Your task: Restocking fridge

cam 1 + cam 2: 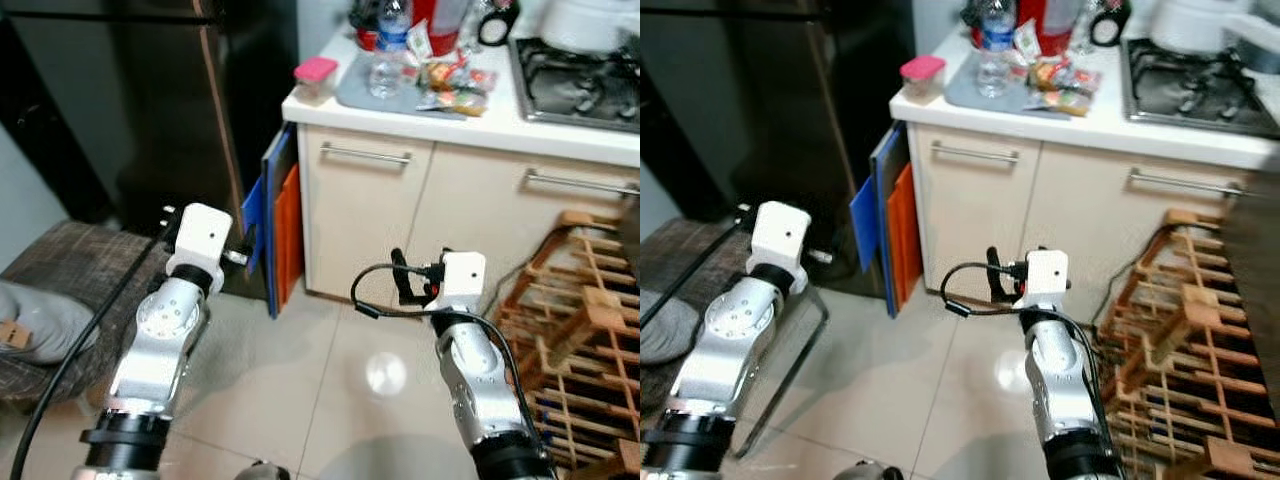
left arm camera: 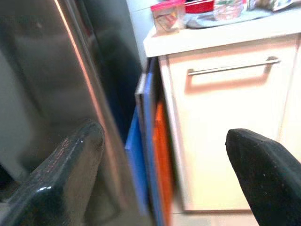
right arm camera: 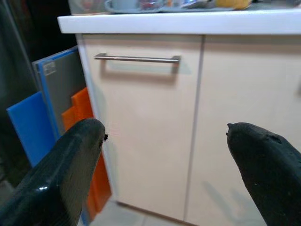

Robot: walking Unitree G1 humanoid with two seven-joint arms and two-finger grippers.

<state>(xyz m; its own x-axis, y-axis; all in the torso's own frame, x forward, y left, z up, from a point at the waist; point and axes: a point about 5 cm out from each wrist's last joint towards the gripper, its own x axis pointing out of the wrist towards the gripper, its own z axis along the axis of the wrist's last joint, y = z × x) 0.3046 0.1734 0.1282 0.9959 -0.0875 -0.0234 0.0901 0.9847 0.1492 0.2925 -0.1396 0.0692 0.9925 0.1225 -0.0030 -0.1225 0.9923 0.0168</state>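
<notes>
Fridge [image 1: 120, 100]: standing dark and shut, just beside the counter [image 1: 400, 115].
Left gripper [image 2: 164, 174]: fingers spreading wide, holding nothing, pointing at the fridge edge.
Right gripper [image 3: 164, 174]: fingers spreading wide, holding nothing, facing the cupboard door [image 3: 141, 122].
Water bottle [image 1: 388, 50]: waiting on the counter; probably light, smooth, slippery. Best gripping around its middle.

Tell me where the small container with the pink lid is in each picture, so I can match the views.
Left eye view: container with pink lid on the counter's left corner, upper middle.
Right eye view: same corner, left of the water bottle.
Left wrist view: top of the picture, above the cabinet handle.
Right wrist view: top left corner, blurred; cannot tell.
Shared landmark: the blue and orange boards beside the cabinet.
</notes>
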